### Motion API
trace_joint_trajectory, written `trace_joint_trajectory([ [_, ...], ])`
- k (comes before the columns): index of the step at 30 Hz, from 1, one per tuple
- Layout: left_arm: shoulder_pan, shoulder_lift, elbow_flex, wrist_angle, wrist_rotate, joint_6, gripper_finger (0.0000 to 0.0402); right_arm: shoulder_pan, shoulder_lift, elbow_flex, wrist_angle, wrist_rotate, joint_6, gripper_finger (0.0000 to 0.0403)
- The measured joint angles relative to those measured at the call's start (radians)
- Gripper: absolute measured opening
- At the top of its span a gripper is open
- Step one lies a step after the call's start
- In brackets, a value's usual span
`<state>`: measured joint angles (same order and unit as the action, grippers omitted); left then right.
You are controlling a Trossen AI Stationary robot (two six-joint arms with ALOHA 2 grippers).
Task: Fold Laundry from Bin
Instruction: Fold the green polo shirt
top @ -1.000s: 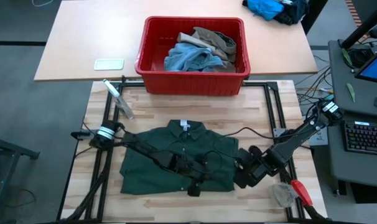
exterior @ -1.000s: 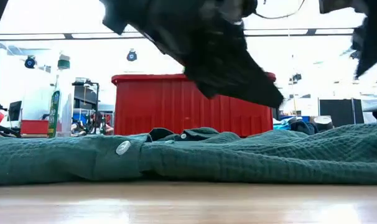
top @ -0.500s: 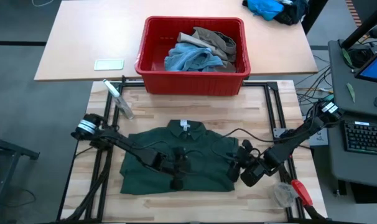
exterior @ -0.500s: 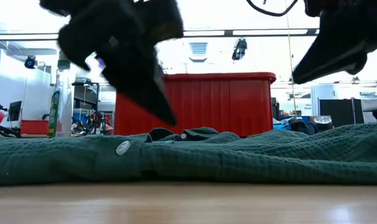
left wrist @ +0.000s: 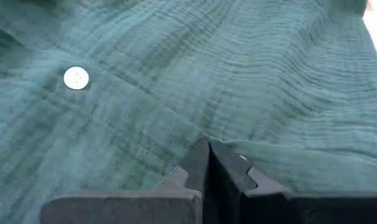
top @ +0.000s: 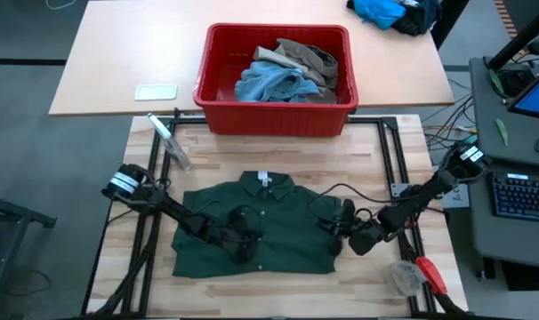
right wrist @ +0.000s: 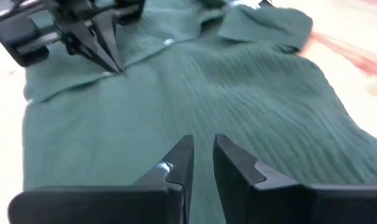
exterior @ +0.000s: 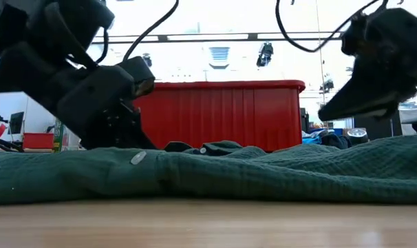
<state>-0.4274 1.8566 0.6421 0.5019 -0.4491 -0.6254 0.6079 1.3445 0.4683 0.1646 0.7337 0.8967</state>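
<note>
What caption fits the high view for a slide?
Both grippers, left and right, low over a dark green shirt; red bin of laundry behind.

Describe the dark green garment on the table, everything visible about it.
The dark green shirt lies spread flat on the wooden table, collar toward the red bin. Its fabric looks crinkled and waffle-textured, with white buttons down the front placket. The left pincer, shut, presses on its middle; the right pincer, nearly closed, is at its right edge.
</note>
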Motion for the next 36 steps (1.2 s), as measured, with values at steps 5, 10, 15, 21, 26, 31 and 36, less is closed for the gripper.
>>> trace_joint_trajectory([
  [5, 0.002, 0.004, -0.024, 0.077, -0.036, 0.060, 0.0000, 0.000, 0.000, -0.018, 0.005, 0.027, 0.025, 0.0037],
  [10, 0.002, 0.004, -0.021, 0.079, -0.039, 0.066, 0.0000, 0.000, 0.000, -0.018, 0.059, 0.091, 0.000, 0.0035],
  [15, 0.003, 0.004, -0.020, 0.083, -0.040, 0.066, 0.0000, 0.000, 0.000, -0.018, 0.211, 0.104, -0.100, 0.0035],
  [21, 0.004, 0.004, -0.020, 0.086, -0.041, 0.066, 0.0000, -0.001, 0.074, 0.013, 0.384, 0.098, -0.242, 0.0035],
  [26, 0.004, 0.004, -0.019, 0.086, -0.041, 0.066, 0.0000, -0.012, 0.201, 0.092, 0.393, 0.096, -0.330, 0.0035],
  [31, 0.004, 0.004, -0.019, 0.089, -0.041, 0.066, 0.0000, -0.037, 0.312, 0.171, 0.394, 0.074, -0.375, 0.0035],
  [36, 0.004, 0.004, -0.018, 0.090, -0.042, 0.063, 0.0000, -0.061, 0.409, 0.220, 0.393, -0.048, -0.387, 0.0035],
])
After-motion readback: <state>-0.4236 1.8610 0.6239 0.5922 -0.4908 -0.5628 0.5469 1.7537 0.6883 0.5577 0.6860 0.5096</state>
